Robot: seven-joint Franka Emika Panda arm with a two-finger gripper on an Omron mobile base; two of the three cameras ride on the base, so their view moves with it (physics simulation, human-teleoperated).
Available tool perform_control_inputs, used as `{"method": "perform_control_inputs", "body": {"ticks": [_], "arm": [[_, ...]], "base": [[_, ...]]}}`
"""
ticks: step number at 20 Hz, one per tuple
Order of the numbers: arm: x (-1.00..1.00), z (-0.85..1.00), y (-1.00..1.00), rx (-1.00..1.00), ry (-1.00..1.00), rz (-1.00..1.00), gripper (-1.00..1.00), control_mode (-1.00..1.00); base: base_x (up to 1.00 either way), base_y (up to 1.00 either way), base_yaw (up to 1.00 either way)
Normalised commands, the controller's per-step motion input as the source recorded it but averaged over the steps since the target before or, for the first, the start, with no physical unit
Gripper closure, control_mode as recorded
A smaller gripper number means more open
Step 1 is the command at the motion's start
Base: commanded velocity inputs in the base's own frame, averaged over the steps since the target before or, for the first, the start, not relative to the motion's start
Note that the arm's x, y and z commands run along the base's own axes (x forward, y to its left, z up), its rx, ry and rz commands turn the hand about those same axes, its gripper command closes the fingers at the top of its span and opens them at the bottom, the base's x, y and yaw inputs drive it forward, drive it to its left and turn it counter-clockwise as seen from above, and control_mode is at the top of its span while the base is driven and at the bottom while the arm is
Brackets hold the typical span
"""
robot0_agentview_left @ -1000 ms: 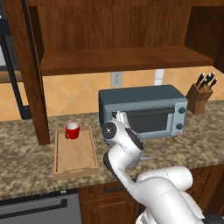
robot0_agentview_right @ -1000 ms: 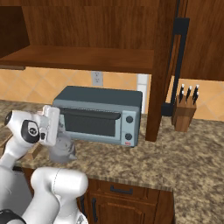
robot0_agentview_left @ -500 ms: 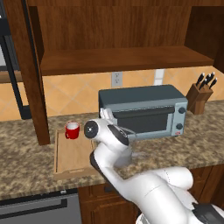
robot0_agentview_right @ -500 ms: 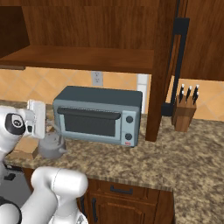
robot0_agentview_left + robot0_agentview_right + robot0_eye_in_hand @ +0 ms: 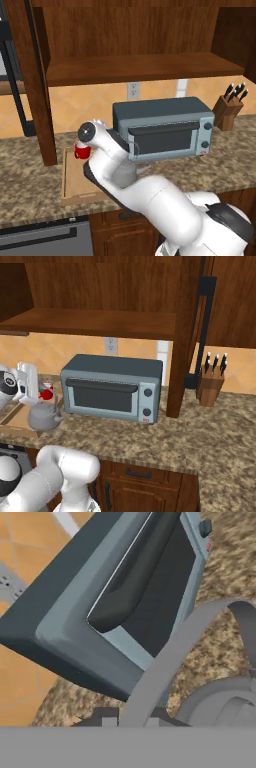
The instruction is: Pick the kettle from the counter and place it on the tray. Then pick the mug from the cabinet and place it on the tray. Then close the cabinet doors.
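My hand (image 5: 131,721) is closed on the arched wire handle of the kettle (image 5: 44,417), which curves up past the camera on my wrist with the grey lid just beneath it. In the right base view the kettle hangs under my hand at the left edge of the bench (image 5: 200,436), over the near corner of the tray (image 5: 15,421), and I cannot tell whether its bottom touches the wood or is lifted clear. The tray (image 5: 75,185) lies flat on the speckled bench (image 5: 30,200) to the left of the toaster oven (image 5: 165,131), and my own arm covers much of its right side in the left base view. The mug (image 5: 81,151) stands upright at the far end of the tray, red with its rim partly behind my wrist; from the right it shows as a red patch (image 5: 46,393) just beyond the kettle. Farther back, a knife block (image 5: 210,387) stands at the right end of the bench against the tiled wall. Above, the cabinet (image 5: 140,67) is open, with its wide shelf bare wood, and a cabinet door (image 5: 210,316) with a black bar handle stands swung out at the right.
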Motion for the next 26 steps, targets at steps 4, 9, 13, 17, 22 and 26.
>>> {"method": "perform_control_inputs", "body": {"ticks": [4, 9, 13, 17, 22, 26], "arm": [[0.1, -0.08, 0.55, 0.0, 0.01, 0.18, 1.0, -1.0], [0.15, -0.12, 0.44, 0.0, -0.01, 0.16, 1.0, -1.0], [0.19, -0.06, 0.36, 0.0, -0.09, 0.14, 1.0, -1.0], [0.21, -0.08, 0.34, 0.0, -0.07, 0.15, 1.0, -1.0], [0.17, -0.16, 0.35, 0.0, -0.05, 0.15, 1.0, -1.0], [0.13, -0.21, 0.38, 0.0, 0.0, 0.14, 1.0, -1.0]], "base": [[0.0, 0.0, 0.0], [0.0, 0.0, 0.0], [0.0, 0.0, 0.0], [0.0, 0.0, 0.0], [0.0, 0.0, 0.0], [0.0, 0.0, 0.0]]}}
